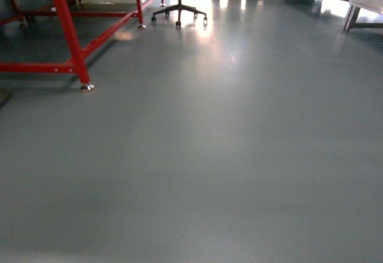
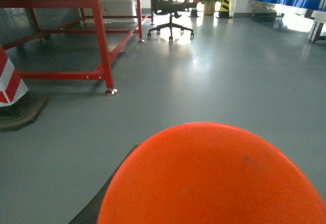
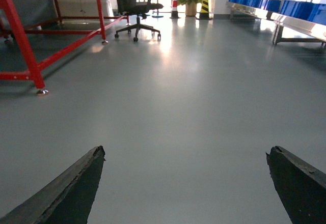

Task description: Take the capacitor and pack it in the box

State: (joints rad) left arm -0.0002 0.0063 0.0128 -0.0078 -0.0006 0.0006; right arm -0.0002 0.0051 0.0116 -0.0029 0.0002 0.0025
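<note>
A big round orange object, which I take for the capacitor, fills the lower part of the left wrist view, held up above the grey floor. My left gripper is shut on it; only one dark finger shows at its left edge, the other is hidden behind it. In the right wrist view my right gripper is open, its two dark fingertips wide apart with only bare floor between them. The box is out of view. Neither gripper shows in the head view.
A red steel frame stands on the floor at the left, its foot nearest. A black office chair is far ahead. A red-and-white cone sits at the left. Blue bins line a rack at the right.
</note>
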